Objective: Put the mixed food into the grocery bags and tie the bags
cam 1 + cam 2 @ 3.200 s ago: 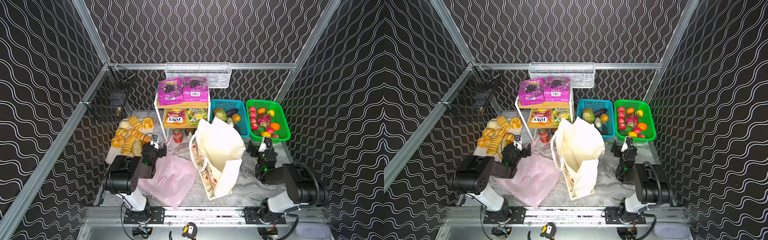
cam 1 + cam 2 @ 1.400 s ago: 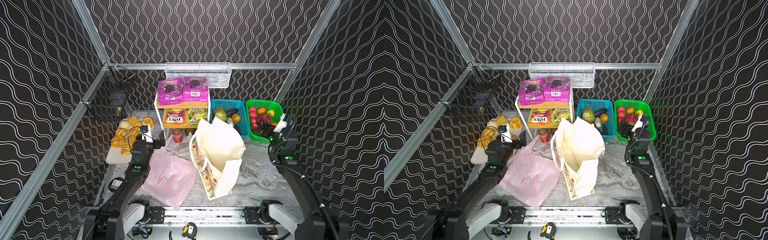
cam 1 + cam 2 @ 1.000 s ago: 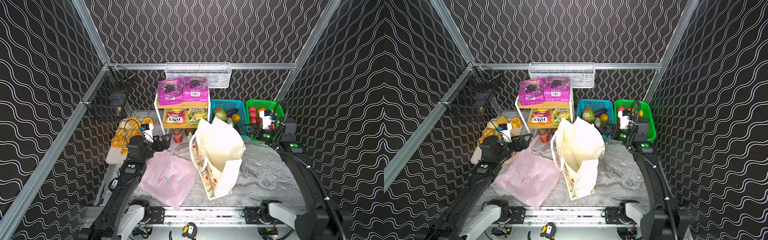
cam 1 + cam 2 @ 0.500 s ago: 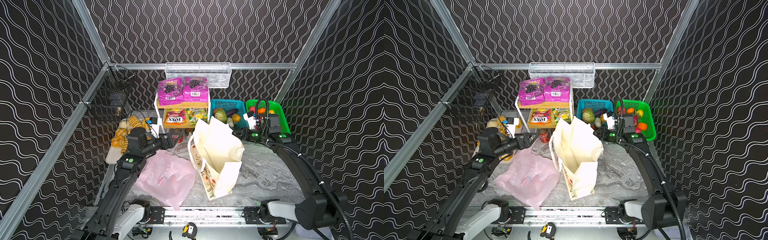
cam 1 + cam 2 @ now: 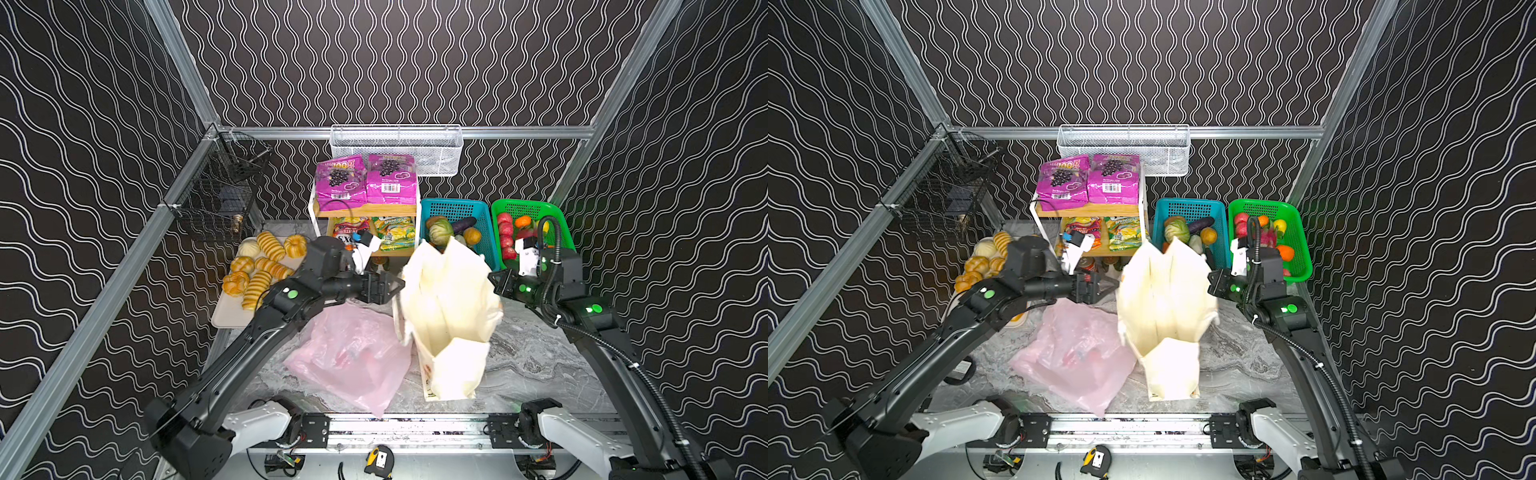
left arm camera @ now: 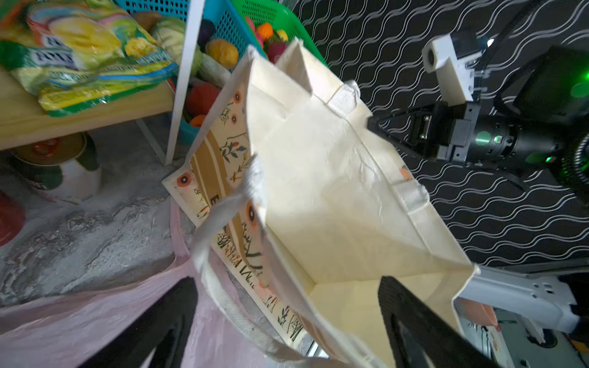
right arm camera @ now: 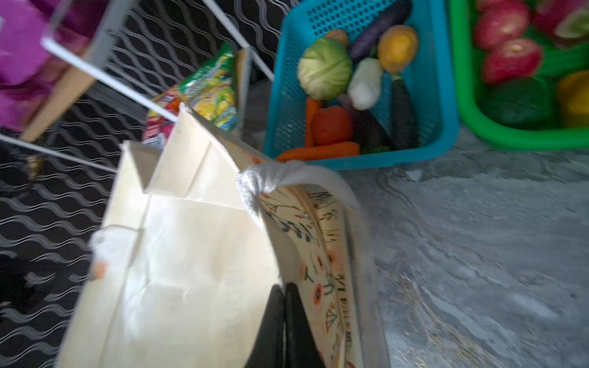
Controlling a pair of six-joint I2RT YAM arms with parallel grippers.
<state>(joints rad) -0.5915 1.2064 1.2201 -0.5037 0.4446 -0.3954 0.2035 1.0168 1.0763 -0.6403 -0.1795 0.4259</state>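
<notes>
The cream tote [image 5: 449, 316] [image 5: 1167, 307] stands open mid-table. Beside it on the left lies the flat pink plastic bag [image 5: 353, 361] [image 5: 1075, 357]. My left gripper [image 5: 398, 286] [image 6: 287, 321] is open and straddles the tote's left wall and white handle [image 6: 204, 242]. My right gripper [image 5: 493, 276] [image 7: 283, 318] is shut, its fingers pinching the tote's right rim [image 7: 271, 229]. Magenta pouches [image 5: 340, 183] and a green-yellow pouch [image 5: 395, 232] [image 6: 89, 54] rest on the shelf. The cabbage [image 5: 440, 232] [image 7: 325, 68] sits in the blue basket. A red can [image 5: 1086, 264] peeks out under the shelf.
A blue basket [image 5: 453, 203] of vegetables and a green basket [image 5: 523, 205] of fruit stand behind the tote on the right. The white wire shelf rack [image 5: 312, 216] is at the back centre. A tray of bread rolls [image 5: 257, 266] sits at the left.
Both arms have risen from low rest poses and reached in to the tote from either side. The right gripper has shut at the right rim. The left gripper stays open.
</notes>
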